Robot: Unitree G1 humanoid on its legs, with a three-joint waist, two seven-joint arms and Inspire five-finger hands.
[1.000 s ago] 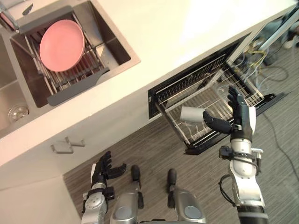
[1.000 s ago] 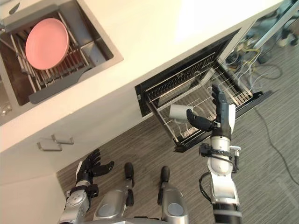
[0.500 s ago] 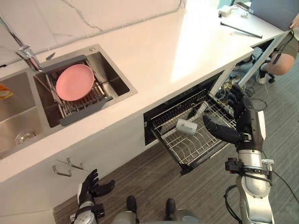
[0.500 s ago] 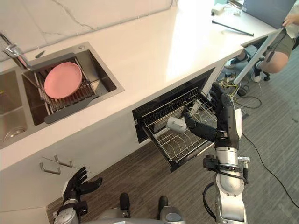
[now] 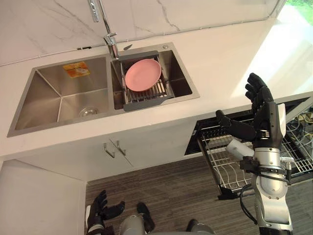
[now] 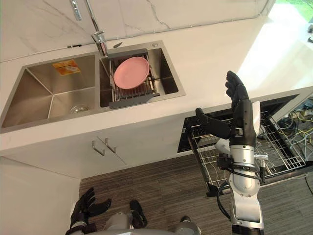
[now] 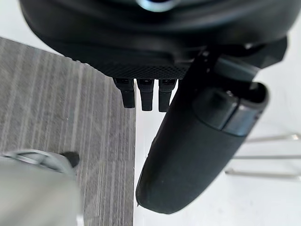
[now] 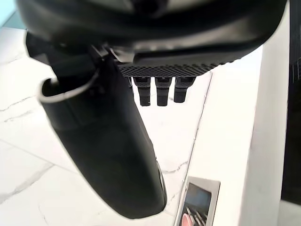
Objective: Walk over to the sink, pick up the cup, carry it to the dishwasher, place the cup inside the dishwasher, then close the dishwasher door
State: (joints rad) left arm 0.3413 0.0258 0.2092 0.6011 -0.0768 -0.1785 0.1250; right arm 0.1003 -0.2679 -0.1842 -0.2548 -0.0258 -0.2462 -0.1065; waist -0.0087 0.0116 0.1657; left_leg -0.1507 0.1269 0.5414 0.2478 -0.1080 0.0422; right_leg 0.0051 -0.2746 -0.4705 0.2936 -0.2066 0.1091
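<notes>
While the right robot hand [image 5: 261, 115] hangs above the rack [image 5: 217, 166] with fingers straight and thumb spread, gripping nothing, the cup [image 5: 238, 148] lies in the rack just under that thumb. The left robot hand [image 5: 99, 212] hangs open, well left of the rack.

Rounded silver-grey right forearm [image 5: 271, 200], black right robot hand [image 5: 266, 120] with thick thumb, black left robot hand [image 5: 100, 211]

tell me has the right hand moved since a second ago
Yes: the right hand has risen from beside the cup in the dishwasher rack; it now shows against the countertop, open, above the cup.
</notes>
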